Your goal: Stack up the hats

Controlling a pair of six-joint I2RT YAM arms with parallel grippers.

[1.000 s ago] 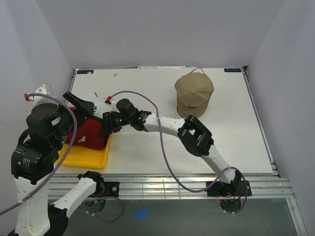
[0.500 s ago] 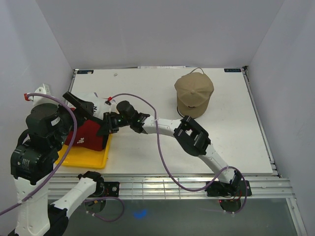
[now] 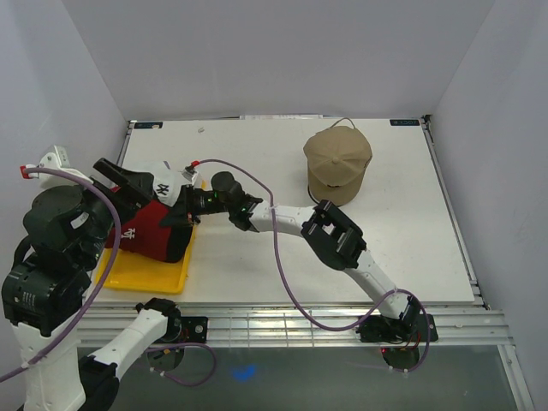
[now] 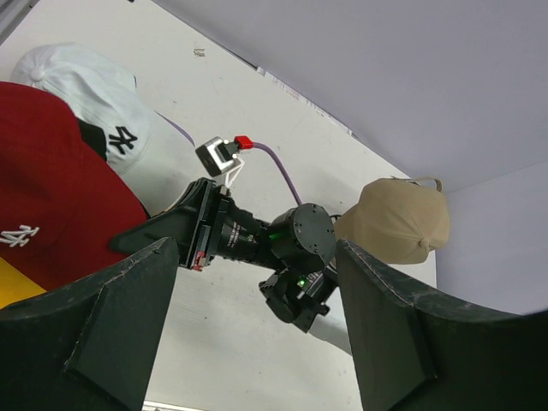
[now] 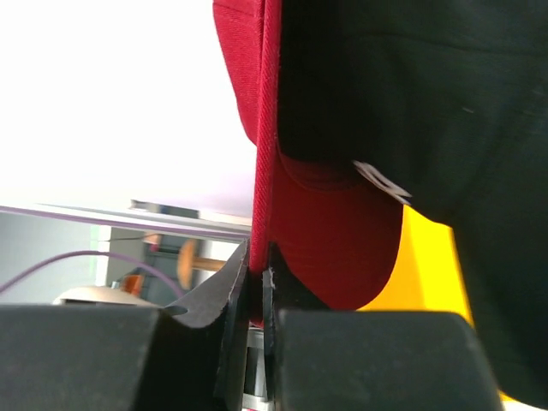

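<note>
— Red fabric is now pinched. The right gripper [image 5: 257, 265], half open a moment ago, has closed flat on the edge of the red cap [image 3: 147, 238].
— Where does that cap sit?
— On the yellow tray [image 3: 141, 278] at the near left corner of the bench [image 3: 257, 265], with the white NY cap [image 3: 160, 181] just behind it. It has shifted slightly since the grip went on.
— Meaning for the stacking?
— In my judgement the red cap is secured for lifting. Nothing is stacked on the tan cap [image 3: 338, 161], which stands alone toward the far edge, well apart.
— And the other tool?
— The left gripper [image 4: 255, 248] hangs over the tray end of the bench, jaws spread wide, holding nothing.
</note>
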